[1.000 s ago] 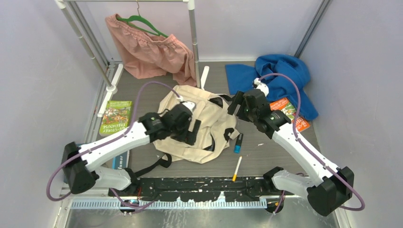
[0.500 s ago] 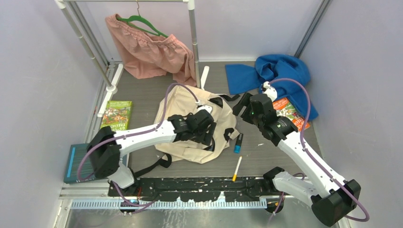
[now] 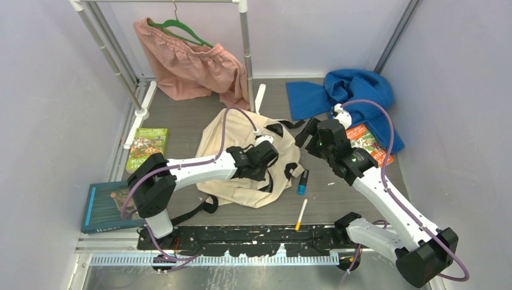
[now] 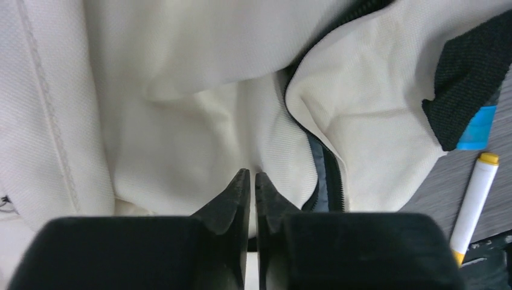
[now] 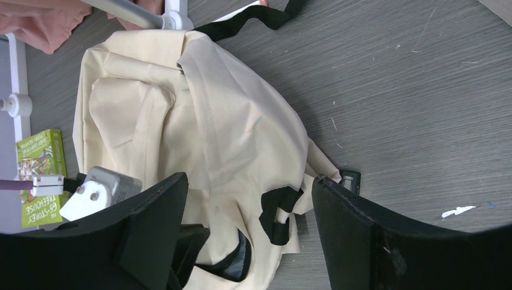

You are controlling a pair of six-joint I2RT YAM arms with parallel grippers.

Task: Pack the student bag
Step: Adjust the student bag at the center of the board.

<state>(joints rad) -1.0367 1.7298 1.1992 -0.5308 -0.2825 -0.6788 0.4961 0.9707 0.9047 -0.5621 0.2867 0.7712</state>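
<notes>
The student bag lies slumped mid-way across the table — both arms at it.
Left gripper all but closed against the cream fabric, perhaps nipping a fold; right gripper gapes wide, empty, above its right edge.

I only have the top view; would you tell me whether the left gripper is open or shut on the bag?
Observer: In the left wrist view the left gripper is all but shut, its tips against the bag; I cannot tell whether fabric is pinched.
Operator: What lies next to the tips?
Observer: A black zipper runs just to their right in that picture.
Operator: And the right gripper?
Observer: Its own camera shows the jaws wide apart, nothing between them, with the bag below.
</notes>
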